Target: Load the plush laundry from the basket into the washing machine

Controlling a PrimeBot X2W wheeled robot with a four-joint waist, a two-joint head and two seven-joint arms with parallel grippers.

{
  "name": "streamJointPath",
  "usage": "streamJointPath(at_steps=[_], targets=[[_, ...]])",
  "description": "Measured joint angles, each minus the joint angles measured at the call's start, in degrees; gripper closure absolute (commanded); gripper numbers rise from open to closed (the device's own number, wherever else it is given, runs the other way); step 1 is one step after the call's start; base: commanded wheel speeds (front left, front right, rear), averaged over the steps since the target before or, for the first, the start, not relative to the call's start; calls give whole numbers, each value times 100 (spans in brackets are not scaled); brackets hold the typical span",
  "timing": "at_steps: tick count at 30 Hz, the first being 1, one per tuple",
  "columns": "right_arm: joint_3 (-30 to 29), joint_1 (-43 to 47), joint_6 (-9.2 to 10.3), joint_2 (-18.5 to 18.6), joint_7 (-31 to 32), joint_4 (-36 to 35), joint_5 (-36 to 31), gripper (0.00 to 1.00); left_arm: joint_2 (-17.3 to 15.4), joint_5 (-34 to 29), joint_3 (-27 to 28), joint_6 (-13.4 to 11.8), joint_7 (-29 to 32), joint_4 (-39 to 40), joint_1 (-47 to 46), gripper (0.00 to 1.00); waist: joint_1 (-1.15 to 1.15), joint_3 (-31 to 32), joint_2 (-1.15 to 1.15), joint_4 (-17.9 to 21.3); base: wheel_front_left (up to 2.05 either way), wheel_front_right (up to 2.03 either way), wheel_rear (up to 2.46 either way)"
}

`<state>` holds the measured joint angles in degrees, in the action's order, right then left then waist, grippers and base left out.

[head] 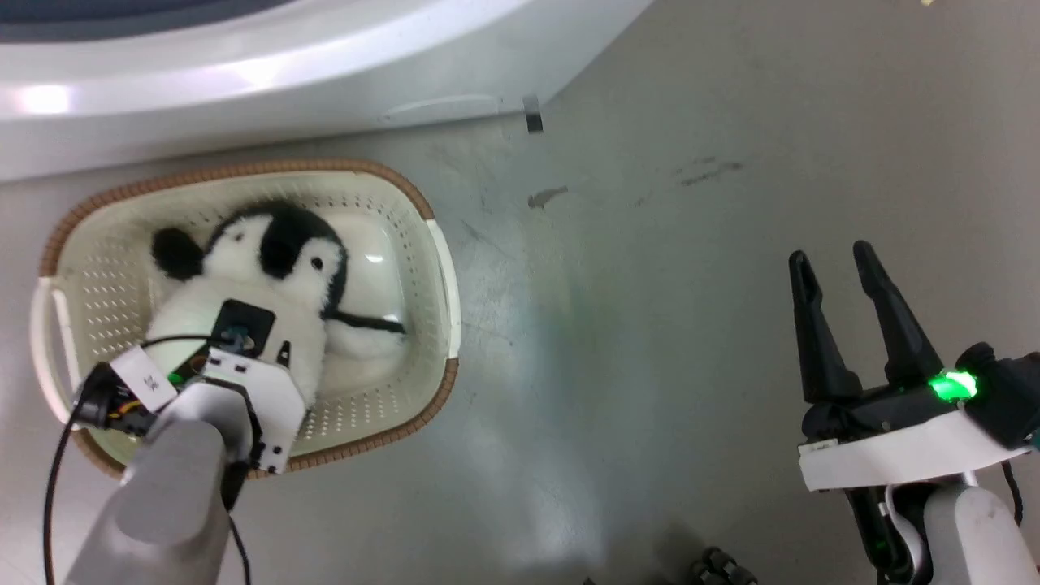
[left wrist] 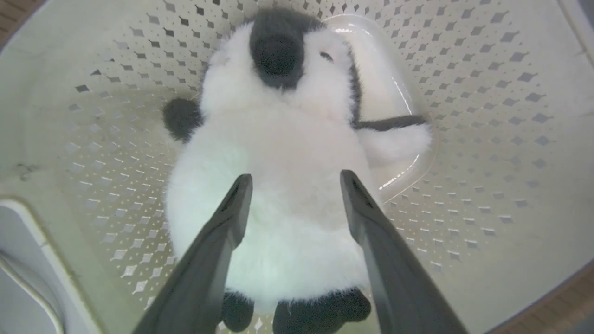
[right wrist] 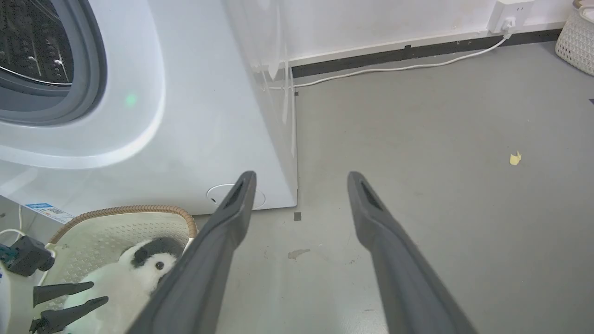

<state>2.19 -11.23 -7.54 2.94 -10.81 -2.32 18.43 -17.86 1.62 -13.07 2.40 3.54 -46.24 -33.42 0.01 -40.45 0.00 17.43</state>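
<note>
Left hand (left wrist: 295, 176) spread, fluffy white plush laundry (left wrist: 278, 134)

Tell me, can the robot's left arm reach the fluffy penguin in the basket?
Probably yes. The left gripper hangs open over the plush penguin in the basket, one finger toward each side of its white belly, with nothing in the way.

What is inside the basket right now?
The plush toy, lying face up on the basket's perforated bottom, partly over a glossy patch. Anything beneath the toy is covered.
</note>
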Motion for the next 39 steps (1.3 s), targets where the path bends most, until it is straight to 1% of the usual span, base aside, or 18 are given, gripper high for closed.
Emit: streamJointPath(at_steps=[4,7,10,16,17,18,19,23,29,31,34,39], targets=[[-14,-66,0,0,-44,-18,174,0,-125,-25,-141,-5,198,-252,-271,0,0,-246,0,44,0,0,0],[5,-108,0,0,-73,-29,196,0,-288,-261,-379,-71,197,-337,-515,0,0,-429,0,93,0,0,0],[23,-132,0,0,-148,-31,326,0,-450,-236,-442,-125,382,-630,-858,0,0,-718,0,205,0,0,0],[60,-239,1,0,-204,-32,441,0,-498,-175,-511,-102,605,-922,-1148,0,0,-970,0,306,0,0,0],[71,-251,1,0,-218,-31,471,0,-513,-153,-520,-88,609,-969,-1182,48,-1,-1013,0,330,0,0,0],[89,-254,0,0,-222,-30,501,0,-528,-135,-534,-85,611,-1013,-1223,84,0,-1052,0,357,0,0,0],[104,-262,0,0,-230,-24,528,0,-545,-109,-542,-66,622,-1063,-1250,100,-1,-1083,0,389,0,0,0],[62,-336,0,-1,-281,-13,575,0,-565,26,-608,25,604,-1249,-1309,100,-1,-1147,0,485,0,0,0],[-71,-360,0,-1,-346,15,522,0,-460,193,-672,15,313,-1570,-1361,100,0,-962,0,416,0,0,0],[-152,-360,0,-1,-367,19,511,0,-397,260,-686,-4,103,-1679,-1354,100,0,-846,0,372,0,0,0],[-243,-335,1,-2,-393,60,379,0,-227,548,-533,-97,-349,-1749,-1237,100,0,-594,0,273,0,0,0],[-444,-209,0,-2,-394,73,21,0,46,751,-471,-63,-1082,-1831,-873,100,-1,-31,0,34,0,0,0]])
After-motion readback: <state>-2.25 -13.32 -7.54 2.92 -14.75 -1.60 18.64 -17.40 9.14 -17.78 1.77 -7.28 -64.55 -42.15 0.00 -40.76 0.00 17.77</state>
